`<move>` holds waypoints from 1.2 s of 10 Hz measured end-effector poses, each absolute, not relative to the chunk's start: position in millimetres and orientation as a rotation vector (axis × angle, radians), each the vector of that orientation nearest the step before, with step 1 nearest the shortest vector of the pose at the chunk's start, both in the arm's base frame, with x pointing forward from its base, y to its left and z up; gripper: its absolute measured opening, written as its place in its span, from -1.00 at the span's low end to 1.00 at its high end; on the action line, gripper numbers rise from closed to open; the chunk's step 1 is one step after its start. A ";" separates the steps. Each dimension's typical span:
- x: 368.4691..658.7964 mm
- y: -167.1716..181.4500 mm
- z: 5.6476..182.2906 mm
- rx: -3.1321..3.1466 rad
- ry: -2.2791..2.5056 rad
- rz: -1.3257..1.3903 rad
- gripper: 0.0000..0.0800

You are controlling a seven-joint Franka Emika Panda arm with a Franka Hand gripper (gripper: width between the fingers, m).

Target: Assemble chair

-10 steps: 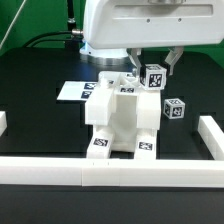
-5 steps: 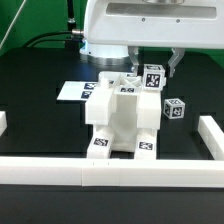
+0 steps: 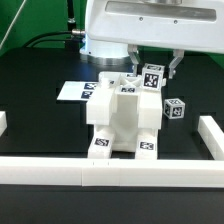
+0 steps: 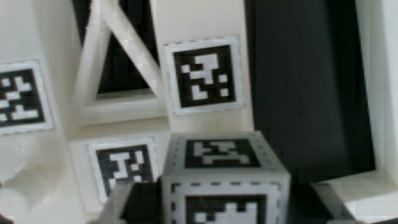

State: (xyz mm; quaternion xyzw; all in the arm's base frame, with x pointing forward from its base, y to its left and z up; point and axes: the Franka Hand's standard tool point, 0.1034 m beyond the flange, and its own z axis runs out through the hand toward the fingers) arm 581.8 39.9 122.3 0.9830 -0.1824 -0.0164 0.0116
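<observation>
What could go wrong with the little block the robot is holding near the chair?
The gripper pinches the small cube close to the top of the half-built chair. If it comes down crooked, the cube might catch on the chair's top edge and jam. A hard push could also shove the chair, which seems to stand loose on the black table. If the cube slips, it may tumble toward the spare cube.
</observation>
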 end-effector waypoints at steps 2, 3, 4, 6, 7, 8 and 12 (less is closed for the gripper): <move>581.7 41.3 122.3 3.044 -0.701 -0.052 -0.29; 581.6 42.9 122.2 3.002 -0.875 -0.054 -0.29; 581.5 44.1 122.2 2.987 -0.944 -0.057 -0.29; 581.5 44.2 122.2 2.999 -0.908 -0.057 -0.28; 581.6 44.4 123.0 3.017 -0.839 -0.062 0.13; 583.6 45.6 125.2 3.037 -0.771 -0.060 0.50; 583.3 44.8 124.3 3.128 -0.271 -0.060 0.62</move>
